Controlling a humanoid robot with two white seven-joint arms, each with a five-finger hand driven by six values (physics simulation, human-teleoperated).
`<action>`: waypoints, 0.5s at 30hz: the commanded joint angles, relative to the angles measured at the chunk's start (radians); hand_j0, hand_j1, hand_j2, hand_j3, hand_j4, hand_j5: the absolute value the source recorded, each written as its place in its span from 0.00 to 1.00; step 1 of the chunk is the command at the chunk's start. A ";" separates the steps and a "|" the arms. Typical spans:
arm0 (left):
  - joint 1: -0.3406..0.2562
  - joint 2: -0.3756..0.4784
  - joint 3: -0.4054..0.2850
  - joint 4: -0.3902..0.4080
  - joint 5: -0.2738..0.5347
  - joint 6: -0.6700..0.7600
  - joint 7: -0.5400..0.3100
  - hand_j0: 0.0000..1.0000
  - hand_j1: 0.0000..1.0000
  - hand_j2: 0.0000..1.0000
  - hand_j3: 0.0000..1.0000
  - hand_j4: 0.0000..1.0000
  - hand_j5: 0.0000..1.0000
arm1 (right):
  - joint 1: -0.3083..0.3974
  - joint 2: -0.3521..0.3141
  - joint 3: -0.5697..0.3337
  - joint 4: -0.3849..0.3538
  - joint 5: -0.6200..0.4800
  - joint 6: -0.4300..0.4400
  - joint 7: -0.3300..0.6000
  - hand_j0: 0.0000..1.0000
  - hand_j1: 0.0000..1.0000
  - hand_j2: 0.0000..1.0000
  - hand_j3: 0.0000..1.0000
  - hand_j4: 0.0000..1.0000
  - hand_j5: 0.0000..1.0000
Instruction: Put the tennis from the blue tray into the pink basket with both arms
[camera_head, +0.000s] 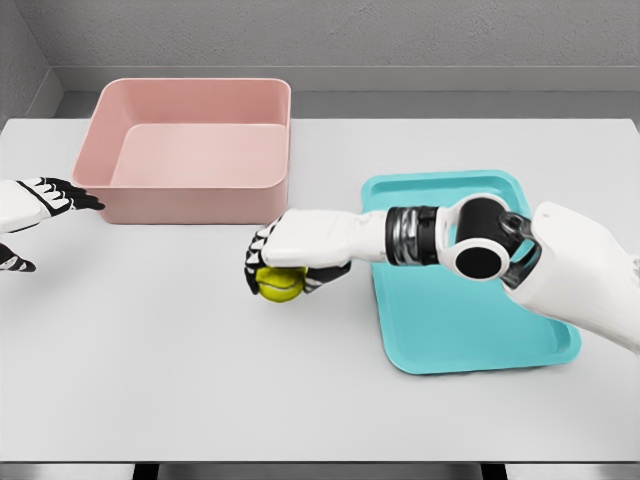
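A yellow-green tennis ball (280, 285) is out over the white table, left of the blue tray (470, 330). My right hand (283, 268) reaches across from the right and curls over the ball from above, its black fingers wrapped around it. The pink basket (190, 150) stands at the back left with nothing showing inside. My left hand (45, 215) shows at the left edge, in front of the basket's left corner, with its fingers spread and holding nothing. I cannot tell whether the ball touches the table.
The blue tray has nothing showing on its visible surface; my right forearm (420, 235) crosses over its back half. A grey wall runs behind the table (200, 380).
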 joint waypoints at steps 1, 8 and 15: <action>0.000 0.002 0.000 0.000 0.006 0.001 0.000 1.00 1.00 1.00 1.00 1.00 1.00 | -0.002 0.016 0.008 0.001 -0.004 0.002 -0.001 0.51 0.51 0.51 0.51 0.51 0.51; 0.000 0.002 0.002 0.000 0.006 0.001 0.000 1.00 1.00 1.00 1.00 1.00 1.00 | -0.035 0.056 0.042 0.006 -0.004 0.058 -0.001 0.51 0.51 0.51 0.51 0.51 0.51; 0.000 0.002 0.000 0.000 0.006 0.001 0.000 1.00 1.00 1.00 1.00 1.00 1.00 | -0.037 0.062 0.051 0.007 -0.004 0.063 -0.004 1.00 1.00 1.00 1.00 1.00 1.00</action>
